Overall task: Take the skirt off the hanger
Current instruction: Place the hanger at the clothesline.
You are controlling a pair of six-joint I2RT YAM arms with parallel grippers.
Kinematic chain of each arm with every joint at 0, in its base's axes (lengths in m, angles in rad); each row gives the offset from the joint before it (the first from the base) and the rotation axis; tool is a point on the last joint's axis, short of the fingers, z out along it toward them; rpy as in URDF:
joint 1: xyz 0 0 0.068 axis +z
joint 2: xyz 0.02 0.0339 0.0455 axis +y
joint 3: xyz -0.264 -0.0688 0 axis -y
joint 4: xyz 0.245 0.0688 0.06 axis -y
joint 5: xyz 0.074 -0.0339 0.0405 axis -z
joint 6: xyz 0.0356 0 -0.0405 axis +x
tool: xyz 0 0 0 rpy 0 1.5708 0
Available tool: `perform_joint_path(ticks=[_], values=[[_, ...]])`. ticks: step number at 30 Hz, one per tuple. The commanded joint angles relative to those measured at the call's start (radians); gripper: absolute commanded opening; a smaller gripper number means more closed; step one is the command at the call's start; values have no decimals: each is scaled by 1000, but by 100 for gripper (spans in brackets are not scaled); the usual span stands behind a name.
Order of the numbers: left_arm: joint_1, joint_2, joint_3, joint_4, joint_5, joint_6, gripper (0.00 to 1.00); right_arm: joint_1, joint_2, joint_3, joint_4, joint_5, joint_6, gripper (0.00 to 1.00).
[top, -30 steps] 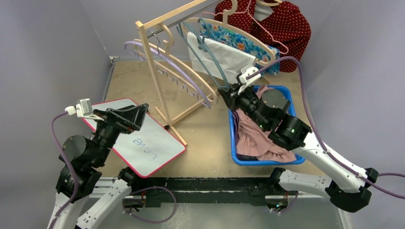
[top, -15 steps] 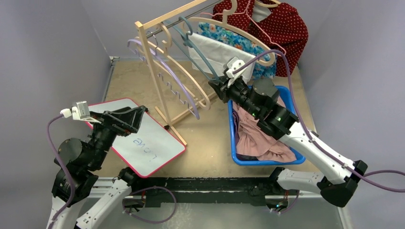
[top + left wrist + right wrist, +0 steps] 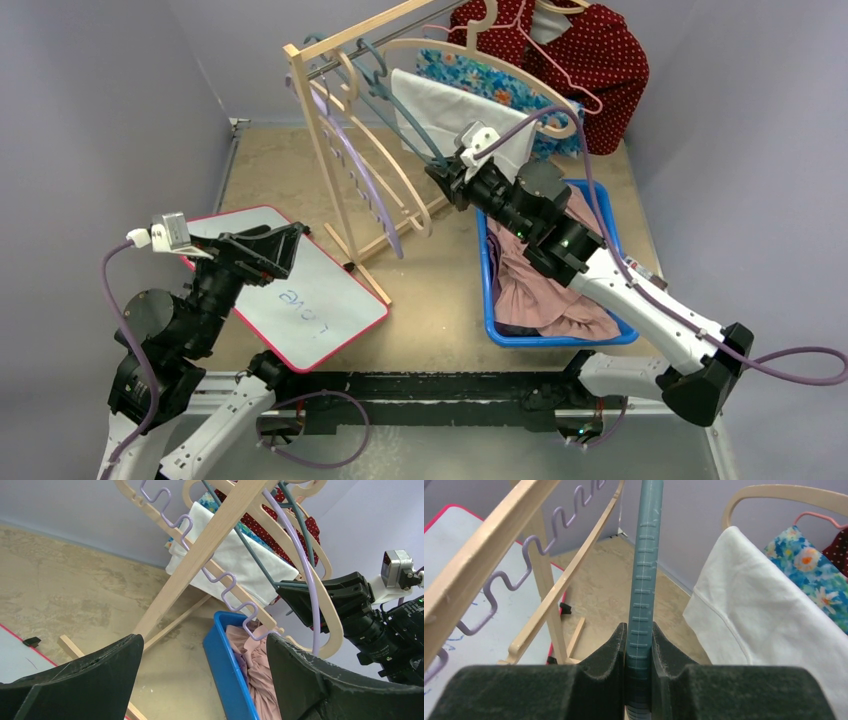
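My right gripper [image 3: 441,181] [image 3: 639,636] is shut on the lower bar of a teal plastic hanger [image 3: 404,108] [image 3: 644,575]. The hanger's hook sits on the rail of the wooden rack [image 3: 322,135], and nothing hangs on it. A pink skirt [image 3: 531,291] [image 3: 256,666] lies crumpled in the blue bin [image 3: 486,292] [image 3: 224,660] under my right arm. Over the whiteboard [image 3: 305,305] my left gripper [image 3: 288,241] [image 3: 205,647] stands open and holds nothing. It points toward the rack and the bin.
More hangers share the rail: a lilac wavy one [image 3: 352,160] and bare wooden ones [image 3: 395,165]. Others carry a white cloth [image 3: 455,108], a blue floral garment [image 3: 495,82] and a red dotted one [image 3: 592,52]. Purple walls close in both sides.
My right arm has moved left and further from the bases with the teal hanger in its grip. The hangers have swung left along the rail. The left arm has barely shifted.
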Motion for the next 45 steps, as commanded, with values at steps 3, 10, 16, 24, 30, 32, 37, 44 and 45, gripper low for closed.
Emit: perform_joint_path(ticks=[3, 10, 16, 24, 30, 32, 37, 44, 45], values=[[7, -4, 29, 9, -22, 38, 93, -6, 24, -1, 156, -66, -51, 0], [7, -2, 26, 5, -24, 36, 94, -4, 57, 9, 132, -108, -50, 0], [7, 6, 12, 13, -21, 27, 94, -4, 66, 25, 66, -113, 55, 3], [6, 35, -1, 37, 1, 9, 94, -2, -11, -6, -80, -49, 247, 39], [7, 57, -15, 40, 8, -2, 94, -2, -126, -74, -207, 38, 303, 59], [7, 62, -15, 39, 8, -2, 94, -3, -176, -118, -239, 52, 328, 63], [7, 76, -15, 32, -5, 3, 94, -3, -330, -269, -313, 97, 415, 69], [7, 102, 3, 6, -26, 15, 94, -4, -462, -405, -391, 182, 550, 80], [7, 107, 9, 2, -26, 17, 94, -4, -464, -409, -392, 195, 557, 83]])
